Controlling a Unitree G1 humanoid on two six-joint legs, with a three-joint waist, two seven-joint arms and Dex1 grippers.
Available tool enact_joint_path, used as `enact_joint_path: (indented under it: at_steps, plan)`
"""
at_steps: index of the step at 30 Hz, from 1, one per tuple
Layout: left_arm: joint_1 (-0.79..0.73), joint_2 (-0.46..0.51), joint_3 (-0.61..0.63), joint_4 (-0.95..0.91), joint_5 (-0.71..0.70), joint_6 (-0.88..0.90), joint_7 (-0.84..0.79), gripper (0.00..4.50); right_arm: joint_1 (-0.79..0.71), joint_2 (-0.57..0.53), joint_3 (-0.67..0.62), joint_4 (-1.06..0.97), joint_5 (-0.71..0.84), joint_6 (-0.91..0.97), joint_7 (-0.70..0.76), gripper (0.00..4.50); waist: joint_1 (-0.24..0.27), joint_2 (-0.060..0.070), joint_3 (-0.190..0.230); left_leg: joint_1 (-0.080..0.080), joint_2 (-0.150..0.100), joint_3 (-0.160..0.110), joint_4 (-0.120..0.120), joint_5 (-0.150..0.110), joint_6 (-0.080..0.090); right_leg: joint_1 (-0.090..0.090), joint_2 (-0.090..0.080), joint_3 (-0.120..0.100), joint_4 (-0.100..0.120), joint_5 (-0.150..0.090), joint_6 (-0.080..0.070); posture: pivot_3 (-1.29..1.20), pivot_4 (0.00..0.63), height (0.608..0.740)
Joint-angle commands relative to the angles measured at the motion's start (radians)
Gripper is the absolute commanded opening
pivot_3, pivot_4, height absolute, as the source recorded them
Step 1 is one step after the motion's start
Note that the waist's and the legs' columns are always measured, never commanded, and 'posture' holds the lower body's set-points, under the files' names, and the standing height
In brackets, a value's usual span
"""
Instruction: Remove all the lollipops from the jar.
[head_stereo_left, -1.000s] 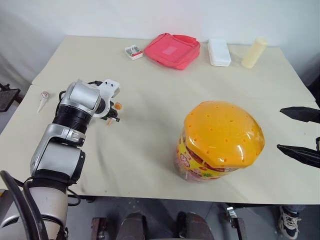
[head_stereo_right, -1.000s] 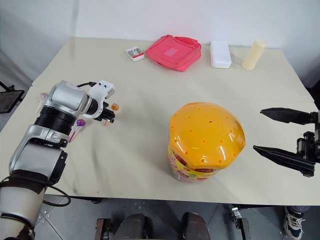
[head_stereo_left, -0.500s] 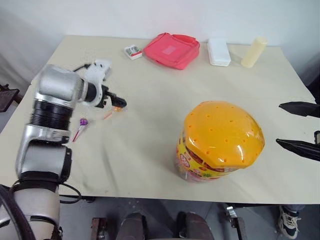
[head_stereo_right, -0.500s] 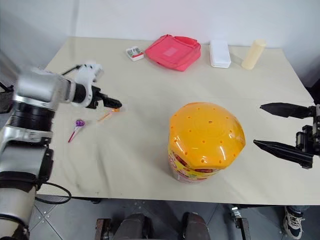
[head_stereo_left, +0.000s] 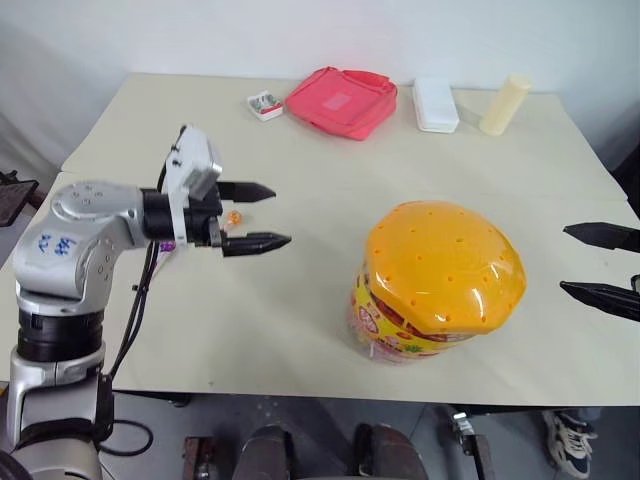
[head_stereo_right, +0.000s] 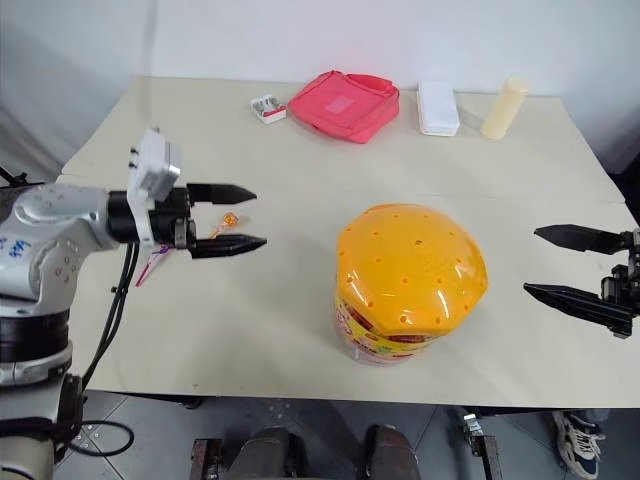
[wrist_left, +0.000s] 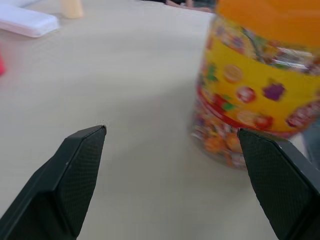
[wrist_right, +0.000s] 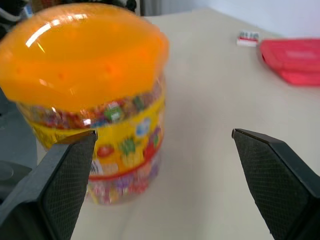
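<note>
Left end effector (head_stereo_left: 256, 216) lifted, swung toward jar (head_stereo_left: 440, 285), wide open, empty; lollipop (head_stereo_left: 233, 216) dropped behind it on desk (head_stereo_left: 300, 300).

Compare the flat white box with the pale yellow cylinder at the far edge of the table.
The flat white box is a low rectangular slab; the pale yellow cylinder is round and slender. The box is white; the cylinder is creamy yellow. The box sits nearer the pink pouch; the cylinder sits farther out toward the robot's right. Both rest on the beige table along its far edge, apart from each other, far from both grippers.
</note>
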Motion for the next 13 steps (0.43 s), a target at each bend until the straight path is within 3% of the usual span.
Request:
enact_joint_path:
  at_steps: [1, 4, 9, 13]
  plan:
    - [0.065, -0.008, 0.027, -0.054, -0.029, -0.021, 0.041, 4.46, 0.003, -0.032, 0.012, 0.059, -0.035, -0.04, 0.066, 4.5, 0.001, 0.0, 0.0, -0.001, 0.0, 0.0, 0.0, 0.0, 0.0, 0.0, 0.0, 0.0, 0.0, 0.0, 0.0, 0.0, 0.15, 0.74]
    - [0.168, -0.015, 0.034, -0.106, -0.126, 0.047, 0.02, 4.46, 0.026, -0.027, 0.037, 0.08, -0.065, -0.058, 0.067, 4.5, 0.0, 0.0, 0.0, 0.0, 0.0, 0.0, 0.0, 0.0, 0.0, 0.0, 0.0, 0.001, 0.0, 0.0, 0.0, 0.0, 0.15, 0.74]
    - [0.291, -0.015, 0.039, -0.135, -0.121, -0.07, 0.003, 4.46, 0.076, -0.006, 0.05, 0.075, -0.087, -0.085, 0.058, 4.5, 0.001, 0.001, 0.0, 0.0, 0.0, 0.0, 0.0, 0.0, 0.0, 0.0, 0.0, 0.001, -0.001, 0.0, 0.0, 0.0, 0.15, 0.74]
    - [0.28, -0.035, 0.055, -0.135, -0.153, -0.1, 0.035, 4.46, 0.116, 0.023, 0.05, 0.045, -0.09, -0.106, 0.027, 4.5, 0.005, 0.001, 0.0, 0.0, 0.0, -0.001, 0.0, 0.0, 0.0, 0.001, 0.0, 0.001, -0.001, 0.0, 0.0, 0.0, 0.15, 0.74]
